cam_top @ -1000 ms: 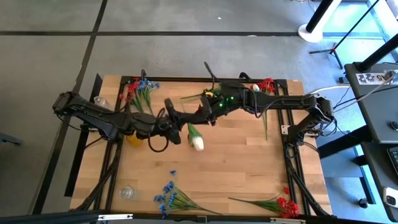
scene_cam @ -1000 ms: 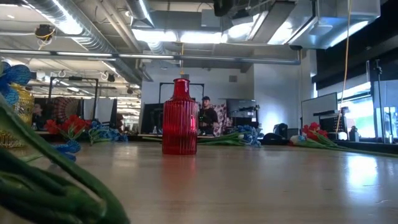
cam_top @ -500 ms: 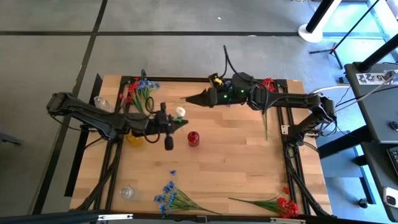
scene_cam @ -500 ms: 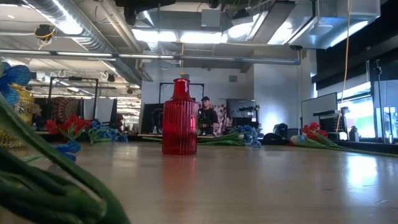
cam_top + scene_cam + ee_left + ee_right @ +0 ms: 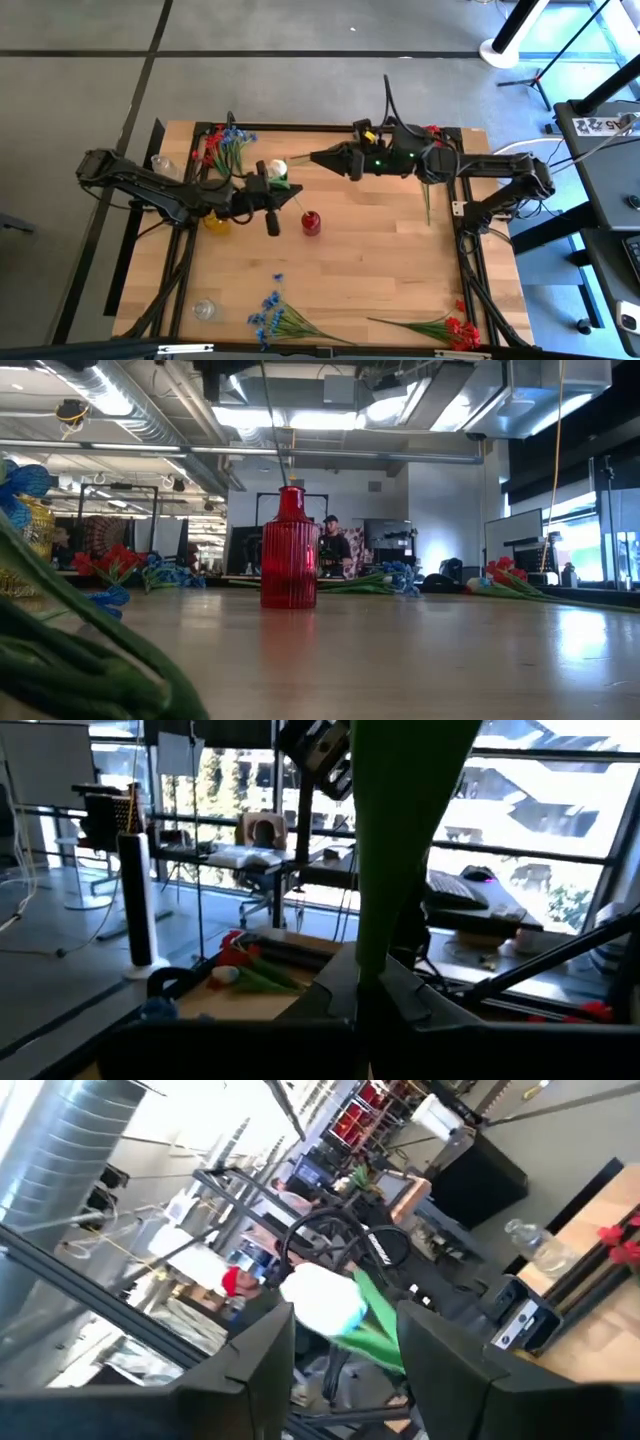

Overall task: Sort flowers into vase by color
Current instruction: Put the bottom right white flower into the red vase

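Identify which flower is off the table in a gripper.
The white tulip, stem clamped in the left gripper above the red vase; the other bunches lie on the table.

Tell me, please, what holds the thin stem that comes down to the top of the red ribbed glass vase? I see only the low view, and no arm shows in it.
Observer: The left claw holds it. It is shut on the green stem of a white tulip-like artificial flower, in the air beside the red ribbed glass vase.
Operator: Thank you. And where is the right arm?
Observer: The right claw is open in the air and points toward the white bloom. The bloom shows between its fingers in the right wrist view, but they are not closed on it.
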